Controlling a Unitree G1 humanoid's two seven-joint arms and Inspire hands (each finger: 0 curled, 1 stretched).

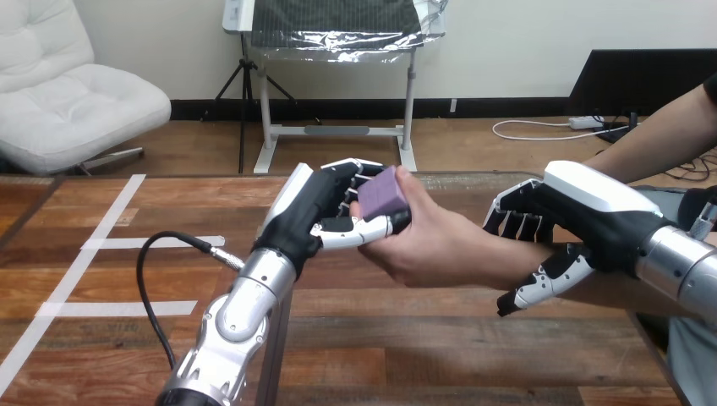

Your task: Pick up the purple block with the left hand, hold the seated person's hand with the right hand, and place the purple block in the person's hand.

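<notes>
At frame centre the left hand [325,211] grips the block [380,193] against the person's hand [431,247]; the right hand [583,211] clasps the wrist [497,260]. This looks like the placing step: next, the left hand must let go.

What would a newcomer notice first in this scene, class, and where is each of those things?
The eye lands on the purple block at the view's centre, pinched in the robot's left hand, with the person's hand also on it from the right. Next, at the right, the robot's right hand is curled round the person's wrist, fingers above and thumb below.
</notes>
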